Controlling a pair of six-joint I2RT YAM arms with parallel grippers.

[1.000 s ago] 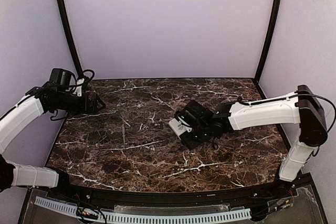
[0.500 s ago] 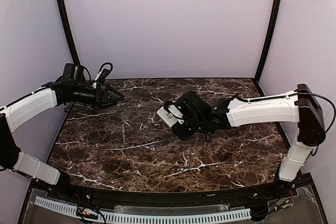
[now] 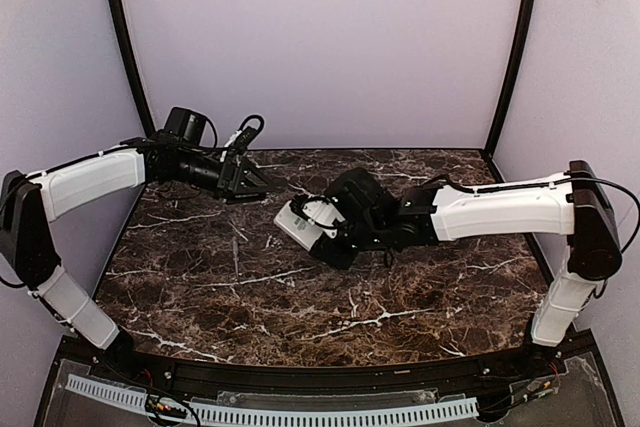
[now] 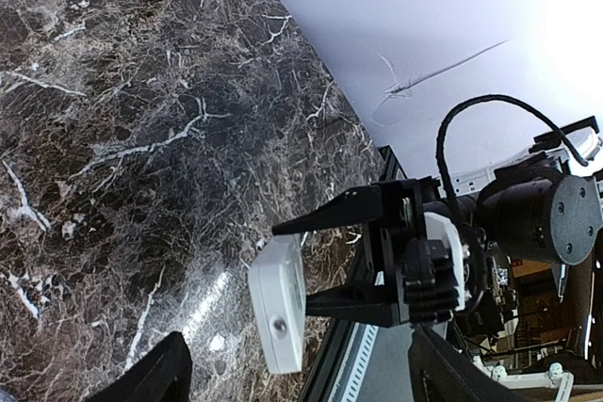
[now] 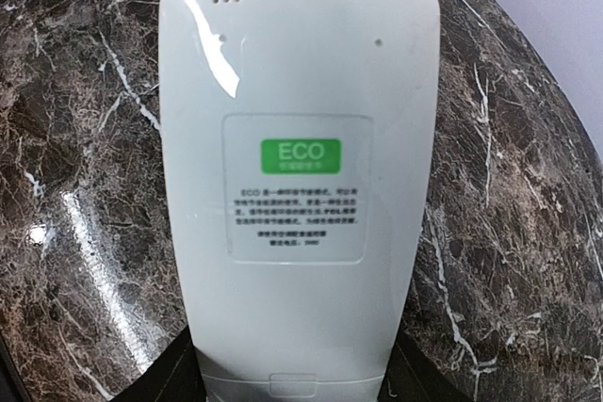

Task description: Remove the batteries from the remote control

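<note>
Glossy white remote control [image 5: 297,185], dk marble table [image 3: 250,297]

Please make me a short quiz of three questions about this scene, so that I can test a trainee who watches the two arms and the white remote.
1. True or false: the slim white plastic remote control lies flat on the dark marble table.
2. Choose one: the green rectangular label on the remote control reads A) ECO, B) MAX, C) OFF.
3. Fill in: the remote control is held by the ____ gripper.
Key: 1 false, it is held above the table. 2 A. 3 right; the right gripper is closed on it, while the left gripper is open and empty.
</note>
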